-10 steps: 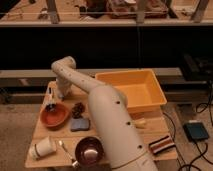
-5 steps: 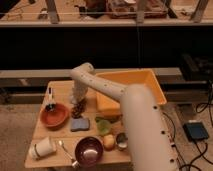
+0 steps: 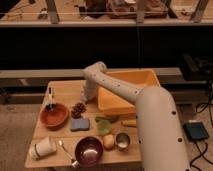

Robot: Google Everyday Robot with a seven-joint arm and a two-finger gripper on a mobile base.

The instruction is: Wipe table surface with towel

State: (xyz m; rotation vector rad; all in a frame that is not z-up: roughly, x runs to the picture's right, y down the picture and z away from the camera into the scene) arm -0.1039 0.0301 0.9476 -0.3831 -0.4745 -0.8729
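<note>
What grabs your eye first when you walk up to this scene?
The big white robot arm dominates: it rises from the lower right, bends above the table and drops its closed pincer toward the back of the table, just left of the orange bin. After that you notice the cluttered wooden table, with an orange-red bowl on its left side and a purple bowl near the front edge.

The arm (image 3: 150, 115) reaches up-left from lower right, bends at its elbow, and its pincer (image 3: 86, 99) hangs downward, closed.
</note>
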